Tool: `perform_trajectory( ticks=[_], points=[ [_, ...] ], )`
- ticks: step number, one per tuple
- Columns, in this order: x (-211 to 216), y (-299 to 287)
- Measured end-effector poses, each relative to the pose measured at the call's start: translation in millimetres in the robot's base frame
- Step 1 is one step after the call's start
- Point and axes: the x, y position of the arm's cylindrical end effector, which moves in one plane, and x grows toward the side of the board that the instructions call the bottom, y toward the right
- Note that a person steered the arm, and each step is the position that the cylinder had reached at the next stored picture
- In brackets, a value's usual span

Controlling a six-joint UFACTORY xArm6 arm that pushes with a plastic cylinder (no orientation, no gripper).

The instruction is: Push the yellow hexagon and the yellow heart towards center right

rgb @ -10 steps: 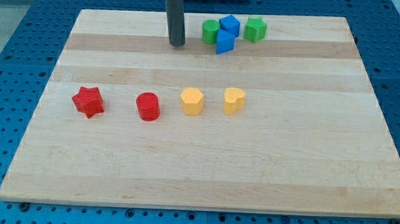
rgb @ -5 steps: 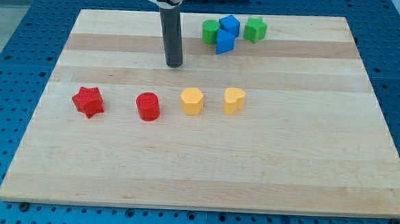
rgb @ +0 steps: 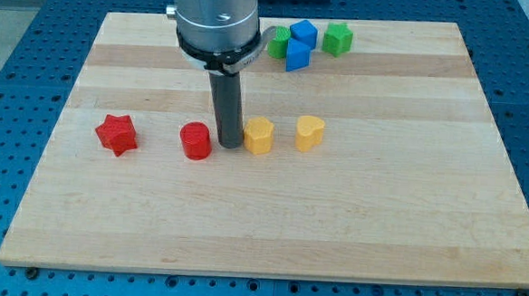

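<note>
The yellow hexagon [rgb: 260,135] sits near the middle of the wooden board [rgb: 270,212]. The yellow heart [rgb: 310,132] is just to its right, with a small gap between them. My tip [rgb: 229,144] stands on the board between the red cylinder [rgb: 195,141] and the yellow hexagon, right against the hexagon's left side.
A red star [rgb: 116,134] lies at the view's left. At the view's top a green block [rgb: 276,42], two blue blocks [rgb: 297,54] [rgb: 303,32] and a green block [rgb: 337,38] form a cluster. The arm's grey body [rgb: 212,18] hangs over the top of the board.
My tip has moved from the board's top down toward the view's bottom, to the gap between the red cylinder and the yellow hexagon. The hexagon has shifted slightly right.
</note>
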Motion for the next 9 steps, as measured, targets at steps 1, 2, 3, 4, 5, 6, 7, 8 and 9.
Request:
perform_trajectory(
  ticks=[1,2,3,4,5,6,7,8,9],
  points=[
    [-5.2,21.1],
    [-5.3,59.3],
    [-6.6,81.3],
    [-6.6,93.6],
    [-6.6,104.0],
    [-6.6,109.0],
    [-12.1,106.7],
    [-12.2,106.7],
    [-13.2,106.7]
  ],
)
